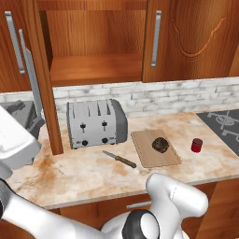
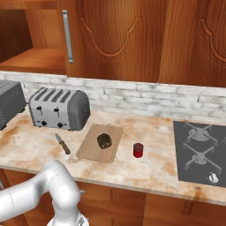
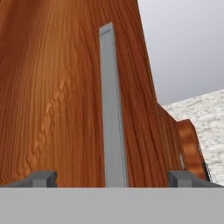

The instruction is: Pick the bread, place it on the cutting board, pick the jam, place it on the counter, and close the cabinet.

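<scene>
facing the open door of the cabinet [image 3: 65,96] left of the toaster [image 1: 96,123], the gripper [image 3: 113,177] stands wide open, holding nothing; stiff, hinged wood, judged best pushed near its handle [image 3: 113,109].

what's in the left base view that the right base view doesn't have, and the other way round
Left base view alone: the swung-out cabinet door seen edge-on at the left and the whole open shelf.
Right base view alone: more of the stove with its burners, and one more closed door up top.
Both: toaster, knife, bread on the cutting board, jam standing on the counter beside the board, and the brick backsplash.
</scene>
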Controlling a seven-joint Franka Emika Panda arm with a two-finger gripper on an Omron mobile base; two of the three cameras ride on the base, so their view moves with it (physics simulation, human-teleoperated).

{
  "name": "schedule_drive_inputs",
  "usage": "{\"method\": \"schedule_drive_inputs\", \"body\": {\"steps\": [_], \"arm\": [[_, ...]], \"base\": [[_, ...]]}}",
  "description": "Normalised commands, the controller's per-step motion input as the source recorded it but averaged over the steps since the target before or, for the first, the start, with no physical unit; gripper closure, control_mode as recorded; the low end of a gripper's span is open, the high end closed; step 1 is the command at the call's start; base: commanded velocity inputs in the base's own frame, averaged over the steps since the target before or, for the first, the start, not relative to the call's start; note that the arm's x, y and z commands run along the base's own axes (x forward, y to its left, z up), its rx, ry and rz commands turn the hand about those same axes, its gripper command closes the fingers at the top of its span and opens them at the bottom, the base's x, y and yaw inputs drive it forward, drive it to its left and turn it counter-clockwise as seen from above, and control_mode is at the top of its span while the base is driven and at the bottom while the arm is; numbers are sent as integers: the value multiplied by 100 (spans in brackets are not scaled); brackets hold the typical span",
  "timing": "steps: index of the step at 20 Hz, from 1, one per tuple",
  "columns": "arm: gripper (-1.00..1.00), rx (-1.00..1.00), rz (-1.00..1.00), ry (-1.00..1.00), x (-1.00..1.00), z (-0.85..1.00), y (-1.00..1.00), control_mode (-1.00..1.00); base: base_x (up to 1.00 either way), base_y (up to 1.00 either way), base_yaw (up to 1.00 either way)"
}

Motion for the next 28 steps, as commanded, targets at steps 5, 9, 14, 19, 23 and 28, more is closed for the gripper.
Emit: {"method": "schedule_drive_inputs", "body": {"steps": [5, 9, 14, 19, 23, 28], "arm": [[-100, 0, 0, 0, 29, -6, 0, -100], [-100, 0, 0, 0, 26, 0, 0, -100], [-100, 0, 0, 0, 8, 0, -4, -100], [-100, 0, 0, 0, 11, 0, -23, -100], [-100, 0, 0, 0, 17, 0, -37, -100], [-100, 0, 0, 0, 20, 0, -40, -100]], "base": [[0, 0, 0], [0, 0, 0], [0, 0, 0], [0, 0, 0], [0, 0, 0], [0, 0, 0]]}}
